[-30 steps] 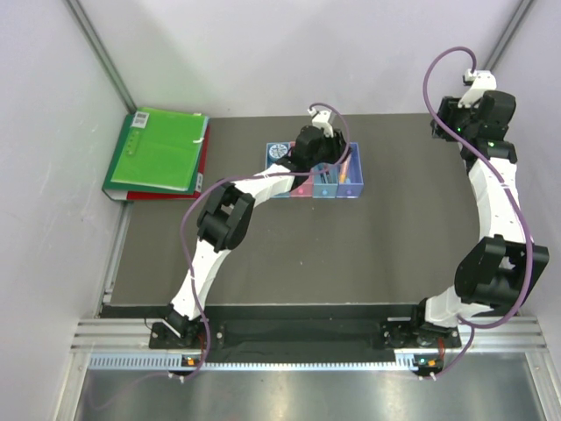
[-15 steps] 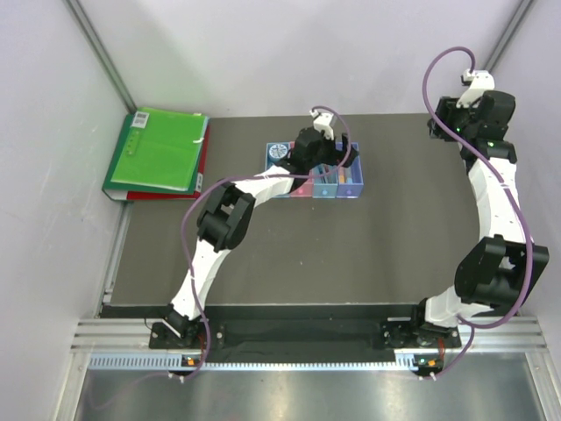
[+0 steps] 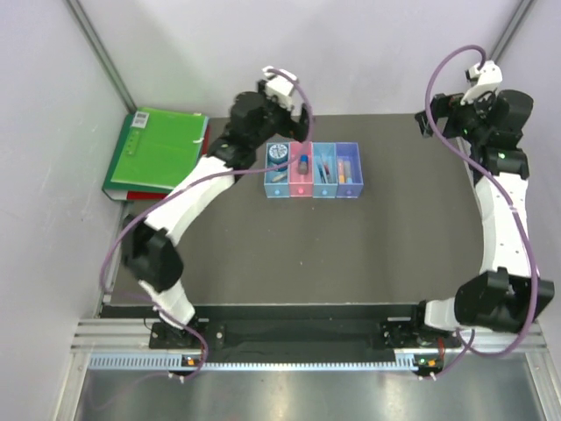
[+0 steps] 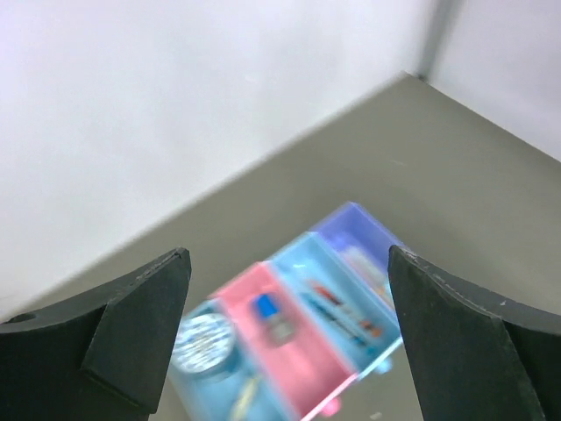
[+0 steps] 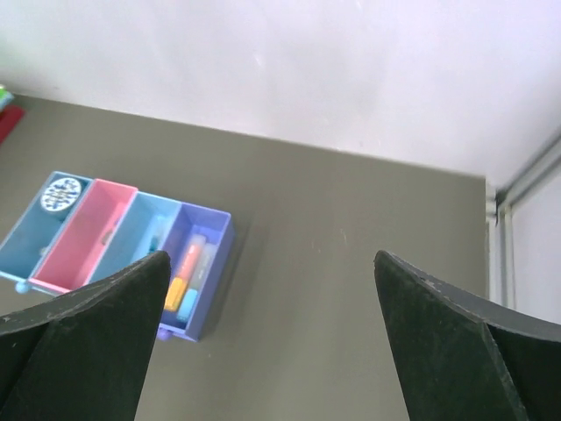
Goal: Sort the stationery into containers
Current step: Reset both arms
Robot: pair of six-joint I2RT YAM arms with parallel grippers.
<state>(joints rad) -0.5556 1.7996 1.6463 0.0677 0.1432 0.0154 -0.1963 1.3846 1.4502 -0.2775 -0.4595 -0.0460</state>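
Top view: row of four joined bins (image 3: 313,171) near the far edge of the counter (image 3: 263,254), set along that edge. Pens (image 3: 323,167) and sticks (image 3: 345,165) lengthwise inside, pointing far to near, apparently sorted.
Left wrist: left pincer (image 4: 287,263) wide open, empty, over the bins.
Right wrist: right pincer (image 5: 270,263) wide open, empty, moving, clear of the bins.

The bins (image 3: 301,186) are translucent light blue, pink, light blue and purple, on a dark grey-brown table (image 3: 263,254). The tape roll (image 3: 279,152) is blue with a white speckled face, the cap (image 3: 302,161) in the pink bin is blue, the pen (image 3: 322,167) is red, and the purple bin shows an orange-pink stick (image 5: 187,260) and a grey stick (image 5: 204,256). The folder (image 3: 156,151) is bright green over a red one, and the arms (image 3: 188,197) are white with black joints and purple cables (image 3: 428,88).
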